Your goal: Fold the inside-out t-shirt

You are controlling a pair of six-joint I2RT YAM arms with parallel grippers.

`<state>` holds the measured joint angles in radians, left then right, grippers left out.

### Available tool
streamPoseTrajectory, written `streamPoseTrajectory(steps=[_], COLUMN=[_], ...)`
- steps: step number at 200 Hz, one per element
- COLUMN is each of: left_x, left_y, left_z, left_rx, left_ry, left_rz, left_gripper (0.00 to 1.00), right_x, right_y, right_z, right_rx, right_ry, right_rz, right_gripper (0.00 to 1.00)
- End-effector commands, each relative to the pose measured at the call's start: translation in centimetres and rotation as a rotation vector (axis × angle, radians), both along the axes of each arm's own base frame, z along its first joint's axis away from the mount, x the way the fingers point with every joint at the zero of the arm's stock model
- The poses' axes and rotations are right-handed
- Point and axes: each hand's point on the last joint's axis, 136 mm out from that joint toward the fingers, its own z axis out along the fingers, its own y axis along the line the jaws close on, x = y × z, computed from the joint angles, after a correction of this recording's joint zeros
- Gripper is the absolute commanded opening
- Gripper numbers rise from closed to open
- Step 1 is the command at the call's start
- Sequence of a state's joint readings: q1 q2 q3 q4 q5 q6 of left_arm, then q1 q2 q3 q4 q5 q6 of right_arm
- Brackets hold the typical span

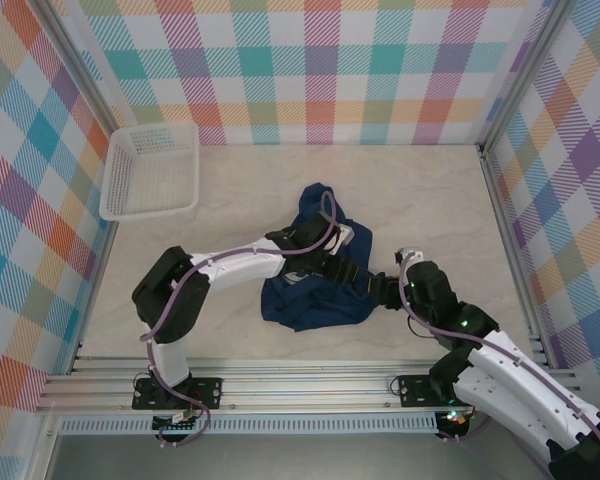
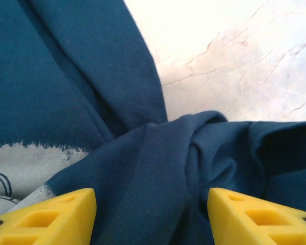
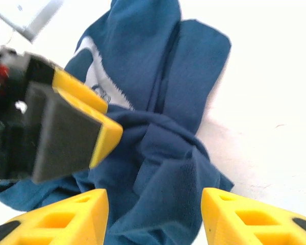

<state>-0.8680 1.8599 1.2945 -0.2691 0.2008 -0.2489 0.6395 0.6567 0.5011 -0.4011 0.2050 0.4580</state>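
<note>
Two arms, one garment. The left arm rises from its base, bends at the elbow and reaches sideways toward the right arm, low over the table (image 1: 400,190). The right arm leans in from the opposite side (the two wrists nearly meet).

The left gripper (image 2: 150,217) has its jaws standing well apart, with nothing pinched. A bunched ridge of the inside-out t-shirt (image 1: 315,300) lies between and under its two yellow fingers (image 2: 56,214). One pale print (image 2: 15,168) shows beside its left finger.

The right gripper (image 3: 153,212) likewise stands wide, with crumpled cloth directly below the gap. The left gripper's grey pad is just beyond its left finger.

The single t-shirt lies crumpled beneath both grippers. One white basket (image 1: 150,172) sits well apart from the left gripper, on its outer side.
</note>
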Motion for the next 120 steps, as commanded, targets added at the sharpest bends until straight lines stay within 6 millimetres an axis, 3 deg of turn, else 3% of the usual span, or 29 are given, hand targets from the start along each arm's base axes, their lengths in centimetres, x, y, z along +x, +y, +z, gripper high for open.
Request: streamPoseTrajectory(steps=[1, 10, 27, 54, 74, 100, 120], left_x=[-0.8, -0.8, -0.9, -1.2, -1.9, -2.9, -3.0], left_y=[-0.7, -0.9, -1.1, -1.0, 0.1, 2.0, 3.4], left_z=[-1.0, -1.4, -1.2, 2.5, 6.0, 10.2, 12.4], left_rx=[0.039, 0.043, 0.033, -0.064, -0.164, -0.261, -0.315], left_ry=[0.03, 0.035, 0.025, -0.073, -0.169, -0.322, -0.409], left_rz=[-0.055, -0.062, -0.079, -0.134, -0.168, -0.207, -0.191], left_gripper=[0.56, 0.5, 0.28, 0.03, 0.0, 0.0, 0.0], right_x=[0.8, 1.1, 1.7, 2.6, 3.0, 2.9, 1.9], right_y=[-1.8, -1.9, -2.0, -2.2, -1.2, 2.2, 5.1], right_z=[0.0, -0.1, -0.4, -0.2, 1.0, 2.8, 2.3], right_rx=[-0.082, -0.089, -0.077, -0.028, -0.001, 0.085, 0.186], right_ry=[0.029, 0.05, 0.097, 0.16, 0.136, 0.094, 0.169], right_rz=[-0.09, -0.1, -0.098, -0.085, -0.009, 0.184, 0.33], right_gripper=[0.56, 0.58, 0.59, 0.6, 0.61, 0.66, 0.54])
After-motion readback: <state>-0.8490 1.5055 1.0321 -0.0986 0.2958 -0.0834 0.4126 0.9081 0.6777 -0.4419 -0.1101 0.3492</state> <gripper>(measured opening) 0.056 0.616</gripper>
